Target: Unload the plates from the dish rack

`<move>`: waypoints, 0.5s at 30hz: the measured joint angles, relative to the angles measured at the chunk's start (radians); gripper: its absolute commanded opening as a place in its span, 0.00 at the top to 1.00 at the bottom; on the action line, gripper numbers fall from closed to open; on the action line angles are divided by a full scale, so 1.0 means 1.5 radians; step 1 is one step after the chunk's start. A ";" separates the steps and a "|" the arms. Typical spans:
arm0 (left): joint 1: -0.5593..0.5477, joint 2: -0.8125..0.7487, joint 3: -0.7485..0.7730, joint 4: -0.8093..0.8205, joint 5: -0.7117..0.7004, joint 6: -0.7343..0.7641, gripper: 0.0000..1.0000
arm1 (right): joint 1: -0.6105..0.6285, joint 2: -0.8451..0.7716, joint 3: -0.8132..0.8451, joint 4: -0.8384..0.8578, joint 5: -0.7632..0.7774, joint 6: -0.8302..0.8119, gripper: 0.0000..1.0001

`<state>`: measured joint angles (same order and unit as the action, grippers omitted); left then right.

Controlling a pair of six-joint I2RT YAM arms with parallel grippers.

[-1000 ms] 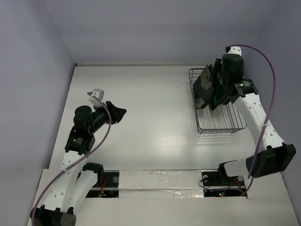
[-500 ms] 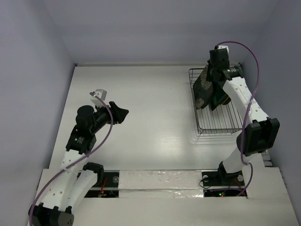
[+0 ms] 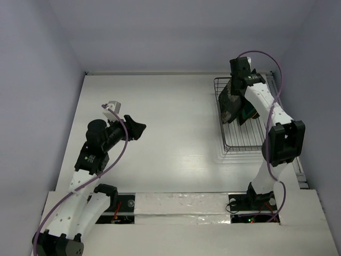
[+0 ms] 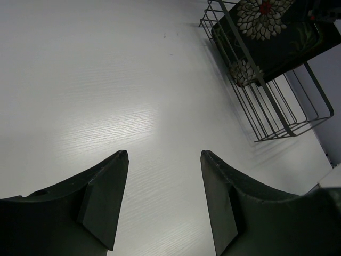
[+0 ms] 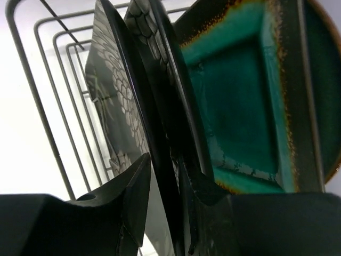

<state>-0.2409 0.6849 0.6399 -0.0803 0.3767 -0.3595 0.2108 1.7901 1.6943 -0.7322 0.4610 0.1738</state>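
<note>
The dish rack (image 3: 250, 143) stands at the back right and also shows in the left wrist view (image 4: 277, 118). Several plates stand upright in it (image 3: 230, 101): black flower plates (image 4: 261, 13), a teal-centred square plate (image 5: 234, 96) and a green-glazed plate with a tan rim (image 5: 326, 90) behind it. My right gripper (image 3: 238, 74) reaches down over the rack's far end. In its wrist view the right gripper (image 5: 165, 160) has its jaws narrowed onto the rim of the front black flower plate (image 5: 114, 106), one finger on each side. My left gripper (image 3: 137, 128) is open and empty over the table (image 4: 164, 153).
A second black plate (image 5: 154, 37) stands close behind the gripped one. The rack's near half holds only bare wires (image 3: 248, 136). Side walls close in the table at left and right. White table surface (image 4: 106, 80) lies between the left gripper and the rack.
My right arm has swung up and leftward over the rack, bringing the gripper to the plates' far edge. The left arm has barely moved.
</note>
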 measured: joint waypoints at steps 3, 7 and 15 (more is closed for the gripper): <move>0.000 0.000 0.000 0.000 0.000 0.000 0.46 | 0.001 0.007 0.000 -0.001 0.014 -0.008 0.74; 0.000 0.000 0.000 0.000 0.000 0.000 0.46 | 0.020 0.006 0.001 -0.001 0.046 -0.043 0.99; 0.000 0.000 0.000 0.000 0.001 0.000 0.44 | 0.068 0.004 0.017 -0.026 0.098 -0.079 1.00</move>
<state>-0.2409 0.6849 0.6399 -0.0799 0.3775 -0.3595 0.3130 1.7954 1.7195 -0.7719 0.6079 0.0559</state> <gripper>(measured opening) 0.547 0.177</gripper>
